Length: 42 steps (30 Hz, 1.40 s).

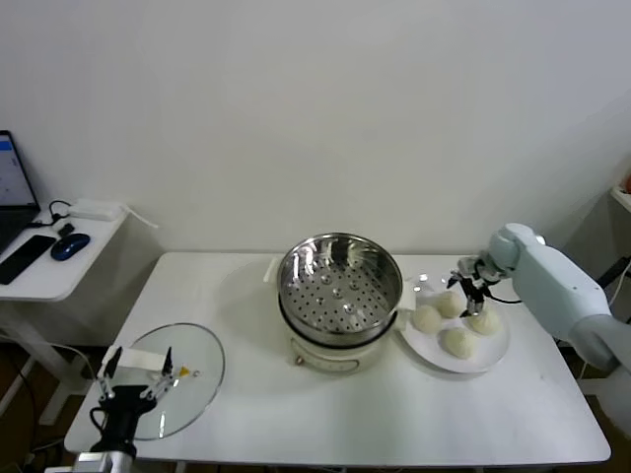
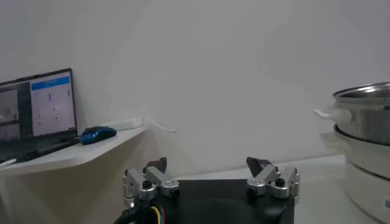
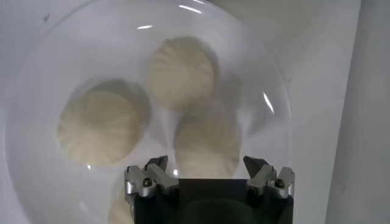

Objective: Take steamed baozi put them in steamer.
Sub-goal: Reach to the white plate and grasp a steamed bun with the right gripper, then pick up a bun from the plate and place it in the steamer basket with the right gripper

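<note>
Hovering over the plated steamed baozi (image 3: 206, 145), right gripper (image 3: 206, 165) jaws spread, seemingly empty per wrist view.

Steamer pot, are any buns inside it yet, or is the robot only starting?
Only starting. Done: the glass lid is off, beside the idle left gripper. The steamer holds no buns. In hand: the open right gripper hovers over the plate. Left: all four baozi must go in.

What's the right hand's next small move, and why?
Probably straight down onto the bun below it. The right hand hovers open over the plate, holding nothing, and the steamer has no buns. The left hand sits idle by the glass lid.
</note>
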{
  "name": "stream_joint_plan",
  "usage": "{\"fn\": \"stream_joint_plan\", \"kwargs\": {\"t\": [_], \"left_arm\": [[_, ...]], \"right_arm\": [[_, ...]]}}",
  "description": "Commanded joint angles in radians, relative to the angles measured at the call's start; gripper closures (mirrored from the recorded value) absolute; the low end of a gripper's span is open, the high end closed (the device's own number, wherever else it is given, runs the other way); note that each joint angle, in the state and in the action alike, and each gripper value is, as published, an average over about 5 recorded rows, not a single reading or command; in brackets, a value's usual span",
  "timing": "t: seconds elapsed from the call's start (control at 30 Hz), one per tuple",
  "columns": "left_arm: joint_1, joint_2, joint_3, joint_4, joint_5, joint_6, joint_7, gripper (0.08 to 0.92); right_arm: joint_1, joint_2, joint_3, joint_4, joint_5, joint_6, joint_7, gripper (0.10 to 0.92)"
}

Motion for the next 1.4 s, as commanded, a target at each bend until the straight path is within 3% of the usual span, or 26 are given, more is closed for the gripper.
{"fn": "stream_joint_plan", "kwargs": {"t": [0.03, 0.3, 0.57, 0.87, 1.07, 1.4], "left_arm": [[0.002, -0.001, 0.0, 0.003, 0.0, 0.0, 0.0, 0.177], [0.003, -0.002, 0.001, 0.005, 0.0, -0.002, -0.001, 0.177], [0.004, -0.003, 0.001, 0.005, -0.001, -0.004, -0.002, 0.177], [0.008, -0.005, 0.0, 0.006, -0.002, -0.008, -0.003, 0.177], [0.013, -0.005, -0.002, 0.003, -0.004, -0.011, -0.003, 0.177], [0.011, -0.011, 0.001, -0.005, -0.003, -0.009, -0.004, 0.177]], "right_arm": [[-0.014, 0.031, 0.058, -0.046, -0.039, 0.007, 0.006, 0.203], [-0.014, 0.038, 0.067, -0.053, -0.043, 0.005, 0.005, 0.204], [-0.014, 0.039, 0.073, -0.055, -0.043, 0.006, 0.005, 0.355], [-0.01, 0.018, 0.072, -0.022, -0.031, 0.012, 0.004, 0.371], [0.014, -0.038, 0.022, 0.093, 0.028, 0.011, -0.001, 0.367], [0.18, -0.211, -0.225, 0.472, 0.206, 0.001, -0.008, 0.352]]}}
